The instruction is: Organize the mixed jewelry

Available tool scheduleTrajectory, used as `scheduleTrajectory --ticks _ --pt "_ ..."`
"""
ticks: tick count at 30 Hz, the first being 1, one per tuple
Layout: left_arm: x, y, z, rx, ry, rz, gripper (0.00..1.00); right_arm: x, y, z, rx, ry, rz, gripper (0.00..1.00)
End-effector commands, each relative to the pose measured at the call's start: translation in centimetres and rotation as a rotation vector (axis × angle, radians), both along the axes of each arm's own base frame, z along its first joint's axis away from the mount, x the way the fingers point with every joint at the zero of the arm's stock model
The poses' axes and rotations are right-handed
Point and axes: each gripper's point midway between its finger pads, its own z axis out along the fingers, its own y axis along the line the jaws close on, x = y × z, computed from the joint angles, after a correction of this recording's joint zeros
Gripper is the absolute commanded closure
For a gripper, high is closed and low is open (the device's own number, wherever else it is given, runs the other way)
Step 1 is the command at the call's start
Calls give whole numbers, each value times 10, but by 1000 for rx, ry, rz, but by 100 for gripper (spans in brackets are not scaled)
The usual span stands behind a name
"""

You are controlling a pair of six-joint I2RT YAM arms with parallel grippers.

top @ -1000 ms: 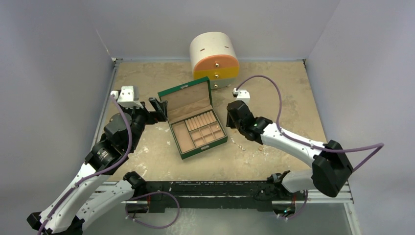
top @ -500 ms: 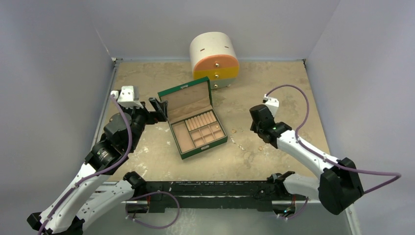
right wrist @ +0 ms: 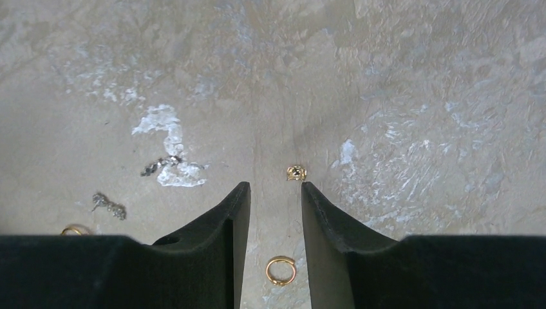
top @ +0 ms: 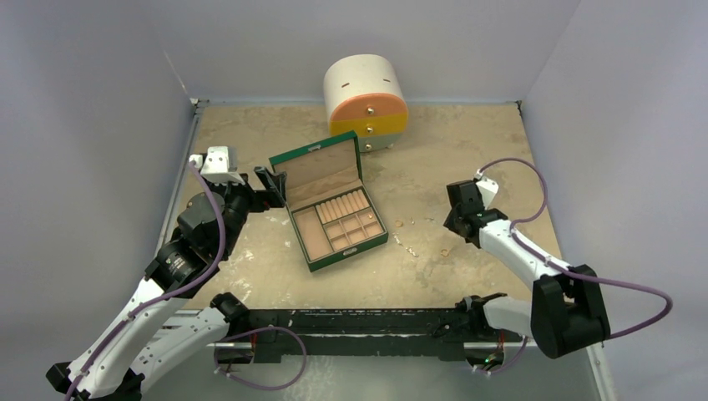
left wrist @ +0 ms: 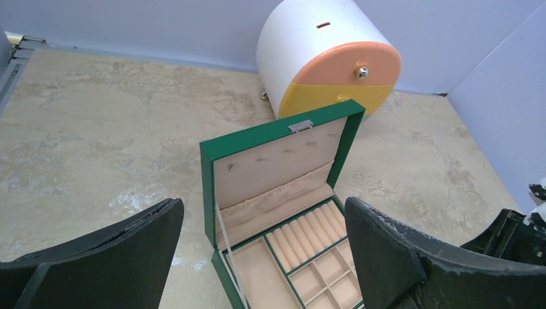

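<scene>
Gold ring [right wrist: 281, 270] lies flat (between jaws of right claw [right wrist: 274, 188]).

My top camera sits high behind the 2 arms, taking in the whole table [top: 484, 142]. Left wrist looks forward at the green box [left wrist: 277, 161], shared with top. Right wrist looks down past the right gripper [right wrist: 274, 187], close to the table
</scene>
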Motion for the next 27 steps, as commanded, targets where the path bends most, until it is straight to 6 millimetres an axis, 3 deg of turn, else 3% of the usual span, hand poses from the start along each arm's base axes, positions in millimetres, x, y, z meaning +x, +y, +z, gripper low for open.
scheduleTrajectory --ticks 1,12,27 --pt "2 -2 12 -44 -34 1 4 5 0 -8 49 12 -39 62" --pt "2 -2 11 -43 -34 3 4 6 -5 -21 44 68 -69 68" --pt "3 -2 11 -40 -31 2 4 8 -9 -21 37 63 -89 80"
